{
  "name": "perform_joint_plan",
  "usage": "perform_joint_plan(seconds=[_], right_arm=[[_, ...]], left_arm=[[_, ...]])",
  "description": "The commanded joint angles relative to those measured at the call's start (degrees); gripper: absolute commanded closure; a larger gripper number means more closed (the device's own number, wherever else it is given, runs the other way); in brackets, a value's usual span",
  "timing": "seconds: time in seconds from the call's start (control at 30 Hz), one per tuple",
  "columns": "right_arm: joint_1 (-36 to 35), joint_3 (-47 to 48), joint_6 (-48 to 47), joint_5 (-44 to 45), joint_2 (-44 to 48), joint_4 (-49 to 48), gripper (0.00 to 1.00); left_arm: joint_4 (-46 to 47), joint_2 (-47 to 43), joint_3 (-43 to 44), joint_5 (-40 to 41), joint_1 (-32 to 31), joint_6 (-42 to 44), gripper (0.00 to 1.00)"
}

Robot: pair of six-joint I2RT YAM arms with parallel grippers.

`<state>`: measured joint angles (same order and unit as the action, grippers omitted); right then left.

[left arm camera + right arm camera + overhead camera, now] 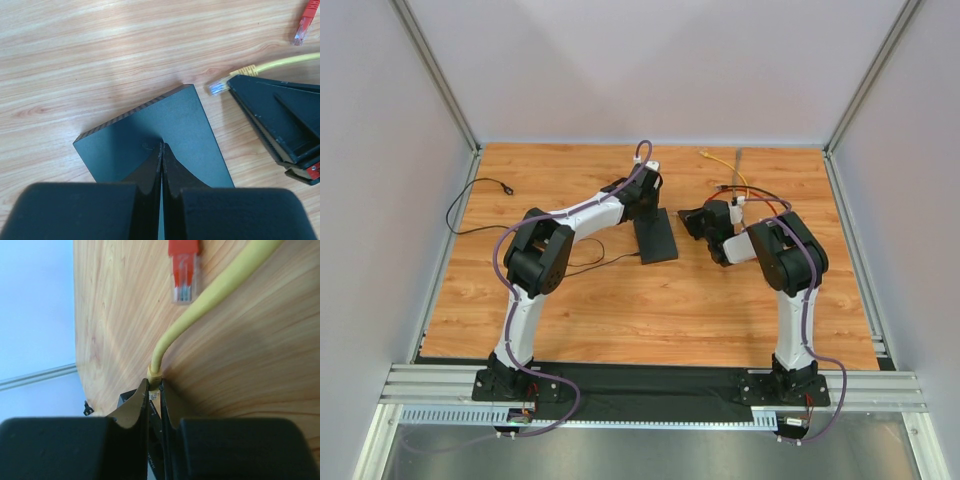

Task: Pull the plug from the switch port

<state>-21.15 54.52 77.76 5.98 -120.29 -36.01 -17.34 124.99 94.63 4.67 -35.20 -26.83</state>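
Pressing the left gripper point(161, 146), fingers clenched together, onto the flat top of the switch point(175, 117) in the middle of the table point(620, 310). Clamping the right gripper point(154, 390) on the yellow boot of the plug point(218, 88), clear tip hanging just beside the switch's corner, not touching, seemingly out of its port. Risking a slip: gripping thinly near the boot's end, cable point(210, 305) possibly tugging back. Also risking snagging the red plug point(183, 280) lying near.

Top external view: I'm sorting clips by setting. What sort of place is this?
Probably a lab robot test cell: a wood-grain table walled by plain pale panels on aluminium posts, the left arm and right arm bolted to a rail, and a switch with a yellow cable nearby.
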Motion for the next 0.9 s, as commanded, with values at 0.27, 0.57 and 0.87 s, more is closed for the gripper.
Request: perform_joint_plan(seconds=[0.27, 0.57, 0.87], right_arm=[[2.2, -5.8, -7.7, 5.4, 9.2, 6.5, 1.00], [5.9, -11.4, -17.3, 5.4, 26.1, 19.9, 1.00], [8.7, -17.6, -21.0, 0.3, 37.5, 32.6, 0.99]], left_arm=[[-3.8, 2.2, -2.6, -0.6, 0.1, 0.6, 1.00], [-0.9, -1.9, -5.3, -1.5, 0.0, 1.3, 1.00], [4.6, -7.6, -11.3, -2.8, -0.1, 2.2, 1.00]])
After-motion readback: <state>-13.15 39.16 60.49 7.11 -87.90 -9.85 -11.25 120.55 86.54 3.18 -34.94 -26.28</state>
